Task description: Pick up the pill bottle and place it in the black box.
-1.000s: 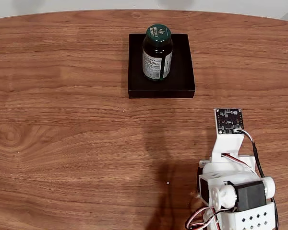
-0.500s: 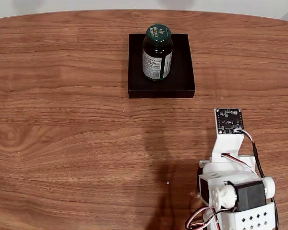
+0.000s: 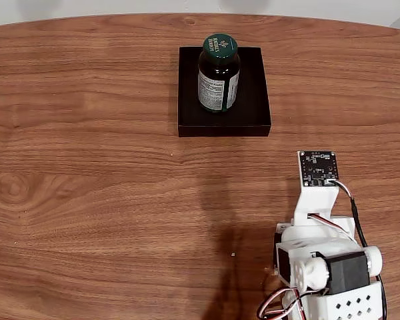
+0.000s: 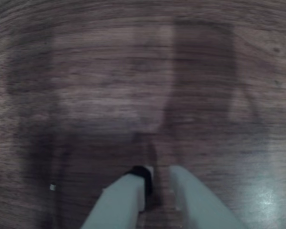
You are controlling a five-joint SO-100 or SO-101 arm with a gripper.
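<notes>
Table (image 3: 87,200): wood-grain top spanning the whole fixed view; its curved far edge runs along the top of that view. In the wrist view the same grain (image 4: 133,71) appears blurred, with soft shadows across it.

Arm (image 3: 323,260): white body with a black servo, folded at the lower right of the fixed view. A small dark circuit board sits at its upper end, and red, black and white wires trail from its base. It stands well apart from the black box.

Black box (image 3: 253,113): shallow square tray with low walls, lying flat on the table at the upper middle of the fixed view.

Box contents: one item, the pill bottle (image 3: 218,83). It stands on the tray floor, left of centre and slightly toward the near wall.

Pill bottle orientation: upright, resting on its base, long axis vertical. Dark-green cap with gold print faces up toward the camera. White label with text shows on the near side.

Gripper (image 4: 157,179): two pale fingers enter from the bottom edge of the wrist view, with a dark pad at the tip of the left finger. Tips stand slightly parted, a narrow strip of table visible between them. Nothing lies in that gap.

Small speck (image 3: 233,254): pale fleck on the table just left of the arm.
</notes>
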